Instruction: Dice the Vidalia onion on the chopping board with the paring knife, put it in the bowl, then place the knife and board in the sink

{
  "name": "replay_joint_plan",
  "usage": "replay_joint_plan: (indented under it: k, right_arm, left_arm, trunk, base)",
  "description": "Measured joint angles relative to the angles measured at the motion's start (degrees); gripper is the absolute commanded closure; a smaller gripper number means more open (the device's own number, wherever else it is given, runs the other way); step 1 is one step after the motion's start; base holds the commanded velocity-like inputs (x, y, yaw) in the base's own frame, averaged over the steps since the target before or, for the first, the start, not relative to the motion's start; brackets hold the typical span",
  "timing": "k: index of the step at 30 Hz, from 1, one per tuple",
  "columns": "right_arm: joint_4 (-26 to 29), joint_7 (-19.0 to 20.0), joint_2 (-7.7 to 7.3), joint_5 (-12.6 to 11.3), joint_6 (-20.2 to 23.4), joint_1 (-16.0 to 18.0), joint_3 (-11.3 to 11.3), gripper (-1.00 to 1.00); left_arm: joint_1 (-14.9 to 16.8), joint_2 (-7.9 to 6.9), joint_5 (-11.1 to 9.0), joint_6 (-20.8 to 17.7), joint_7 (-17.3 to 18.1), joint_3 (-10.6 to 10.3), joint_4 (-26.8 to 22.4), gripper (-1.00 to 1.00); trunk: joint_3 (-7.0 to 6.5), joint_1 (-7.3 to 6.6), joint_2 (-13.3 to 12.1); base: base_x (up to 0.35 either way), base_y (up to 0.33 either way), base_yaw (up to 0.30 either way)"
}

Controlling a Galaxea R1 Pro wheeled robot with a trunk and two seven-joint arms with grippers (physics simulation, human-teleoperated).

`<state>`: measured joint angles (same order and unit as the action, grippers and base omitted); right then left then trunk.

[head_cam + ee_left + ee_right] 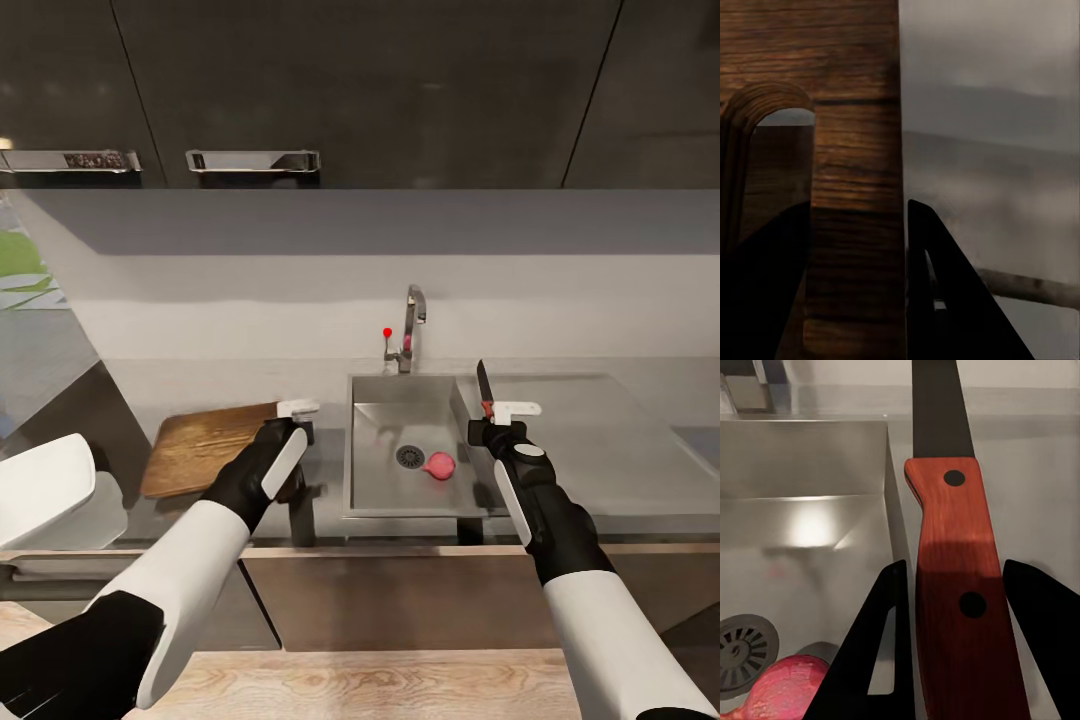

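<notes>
Grey sink (372, 480) lies between both pincers. Left gripper (292, 432) clamps the chopping board (205, 447). Right gripper (492, 425) grips the paring knife (485, 388), blade upward.

A dark brown wooden chopping board (205, 447) tilts at centre-left; a red-handled paring knife (485, 392) stands upright right of the grey sink (375, 470).

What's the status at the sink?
Left gripper shut on chopping board, right gripper shut on paring knife. Pink onion in sink by drain. Nothing blocking.

Dark wall cabinets (360, 90), pale backsplash (400, 270)
</notes>
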<state>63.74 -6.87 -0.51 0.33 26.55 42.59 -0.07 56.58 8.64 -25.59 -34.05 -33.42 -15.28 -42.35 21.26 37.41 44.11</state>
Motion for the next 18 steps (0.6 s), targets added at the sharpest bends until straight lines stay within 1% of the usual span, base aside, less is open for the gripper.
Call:
replay_joint_plan:
  k: [4, 11, 13, 15, 18]
  right_arm:
    - [0.00, 0.00, 0.00, 0.00, 0.00, 0.00, 0.01, 1.00]
    - [-0.01, 0.00, 0.00, 0.02, 0.00, 0.00, -0.05, 1.00]
    - [0.04, 0.00, 0.00, 0.00, 0.00, 0.00, -0.07, 1.00]
    - [0.07, 0.00, -0.02, 0.01, 0.00, 0.00, -0.07, 1.00]
    - [0.14, 0.00, -0.02, 0.00, 0.00, 0.00, -0.07, 1.00]
  left_arm:
    - [-0.02, 0.06, 0.07, 0.06, 0.24, -0.30, 1.44, 1.00]
    - [-0.04, 0.09, 0.08, 0.08, 0.30, -2.62, 1.83, 1.00]
    - [-0.09, 0.09, 0.09, 1.25, 0.26, -3.39, 2.03, 1.00]
    - [-0.11, 0.07, 0.11, 3.53, 0.22, -4.27, 2.81, 1.00]
    - [-0.12, 0.07, 0.05, 4.81, 0.19, -5.19, 3.37, 1.00]
  trunk:
    - [0.00, 0.00, 0.00]
    - [-0.01, 0.00, 0.00]
    - [0.00, 0.00, 0.00]
    - [0.00, 0.00, 0.00]
    - [0.00, 0.00, 0.00]
  base:
    - [0.000, 0.000, 0.000]
    - [0.000, 0.000, 0.000]
    - [0.000, 0.000, 0.000]
    - [0.000, 0.000, 0.000]
    - [0.000, 0.000, 0.000]
